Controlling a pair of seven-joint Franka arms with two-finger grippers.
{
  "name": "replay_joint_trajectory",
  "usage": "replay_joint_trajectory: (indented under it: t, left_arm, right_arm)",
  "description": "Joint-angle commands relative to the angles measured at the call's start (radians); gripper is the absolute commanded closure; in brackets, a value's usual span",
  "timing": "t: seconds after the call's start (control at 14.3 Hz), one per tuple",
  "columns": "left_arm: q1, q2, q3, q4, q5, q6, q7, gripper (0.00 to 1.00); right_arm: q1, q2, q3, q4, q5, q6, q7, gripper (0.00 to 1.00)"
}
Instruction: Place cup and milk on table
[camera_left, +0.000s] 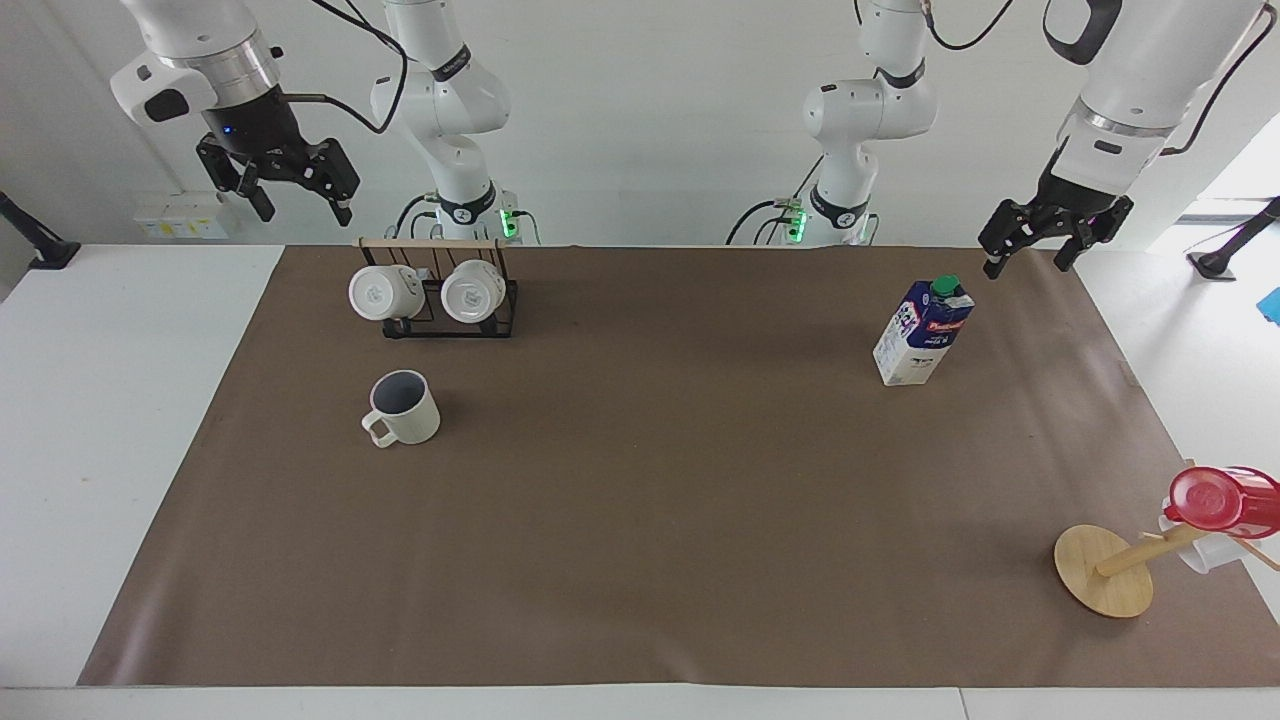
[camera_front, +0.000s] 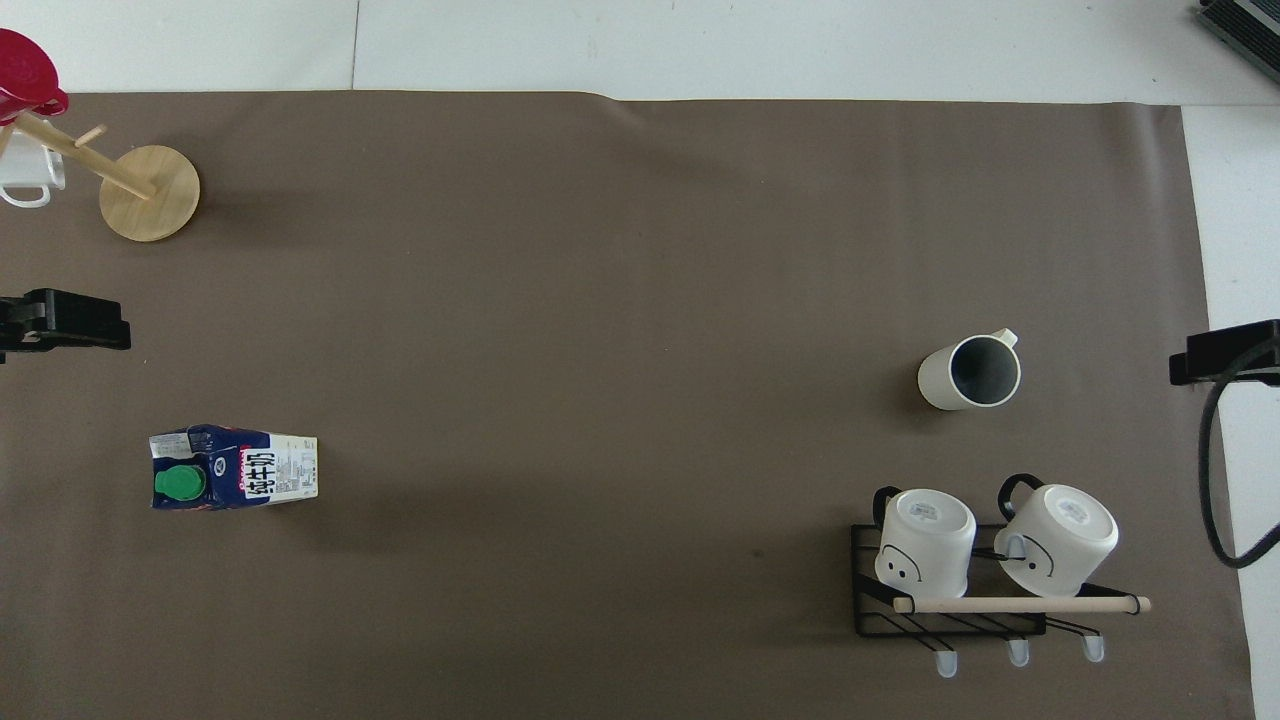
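Observation:
The cup (camera_left: 402, 408) (camera_front: 970, 372) stands upright on the brown mat of the table (camera_left: 650, 520), a little farther from the robots than the mug rack, toward the right arm's end. The milk (camera_left: 922, 332) (camera_front: 232, 468) stands upright on the mat toward the left arm's end, green cap on top. My right gripper (camera_left: 303, 212) hangs open and empty, high over the table's edge beside the rack. My left gripper (camera_left: 1027, 264) hangs open and empty in the air, just above and beside the milk's cap, not touching it.
A black wire rack (camera_left: 437, 293) (camera_front: 990, 570) holds two white mugs on their sides, near the robots. A wooden mug tree (camera_left: 1105, 570) (camera_front: 150, 180) carrying a red cup (camera_left: 1225, 500) stands at the corner toward the left arm's end.

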Motion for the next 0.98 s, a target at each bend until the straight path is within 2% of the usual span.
replay_joint_trajectory:
  t: [0.0, 0.63, 0.91]
  left_arm:
    - [0.014, -0.003, -0.006, 0.013, -0.011, -0.021, 0.006, 0.0]
    - [0.013, -0.004, -0.006, 0.013, -0.011, -0.021, 0.006, 0.0]
    - [0.014, -0.003, -0.006, 0.013, -0.011, -0.021, 0.006, 0.0]
  right_arm:
    - [-0.004, -0.019, 0.007, -0.026, -0.008, 0.01, 0.021, 0.0]
    - [-0.004, -0.021, 0.007, -0.029, -0.013, 0.01, 0.021, 0.0]
    - [-0.004, -0.044, 0.007, -0.067, -0.013, 0.019, 0.023, 0.0]
